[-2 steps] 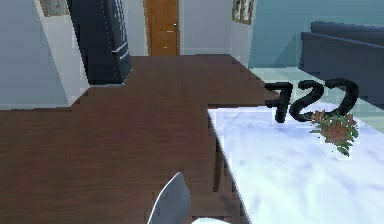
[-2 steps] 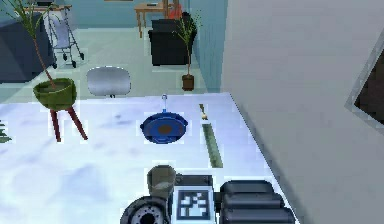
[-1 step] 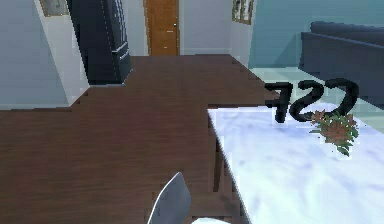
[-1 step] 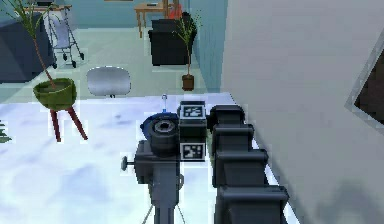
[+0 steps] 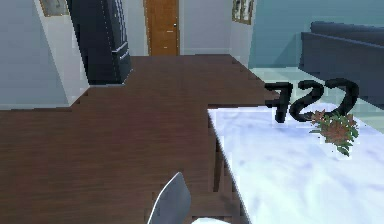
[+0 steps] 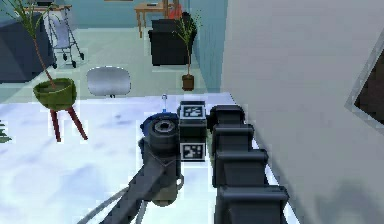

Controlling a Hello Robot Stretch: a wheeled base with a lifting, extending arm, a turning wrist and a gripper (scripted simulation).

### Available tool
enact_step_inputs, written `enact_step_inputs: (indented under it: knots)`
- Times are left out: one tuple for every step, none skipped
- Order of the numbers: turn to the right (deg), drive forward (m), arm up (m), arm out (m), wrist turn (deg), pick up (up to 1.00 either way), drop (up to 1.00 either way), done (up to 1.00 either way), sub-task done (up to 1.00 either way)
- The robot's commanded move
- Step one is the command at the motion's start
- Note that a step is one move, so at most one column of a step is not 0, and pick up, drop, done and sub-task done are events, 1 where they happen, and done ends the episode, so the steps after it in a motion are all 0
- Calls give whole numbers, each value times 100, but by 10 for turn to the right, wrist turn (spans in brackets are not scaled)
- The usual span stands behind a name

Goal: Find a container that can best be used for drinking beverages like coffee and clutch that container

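- The dark end effector (image 6: 138,188) is hanging low over the white marble-look tabletop (image 6: 60,170), left of the two small white marker squares (image 6: 192,112); its far end is running toward the arm side view's bottom edge, so whether it is gripping anything cannot be told.
- A small greyish rounded shape (image 6: 166,186) is sitting just beside the end effector's body; whether it is the drinking container cannot be told.
- A leafy plant in a green bowl-shaped pot on red legs (image 6: 56,92) is standing toward the tabletop's far left; a grey rounded chair back (image 6: 108,80) is showing beyond it.
- In the forward view, a black curly sculpture (image 5: 315,100) and a red-and-green flower bunch (image 5: 336,130) are resting on the tabletop.
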Motion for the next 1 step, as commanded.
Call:
enact_step_inputs:
  knots:
    - [0,0,0,0,450,0,0,0,0]
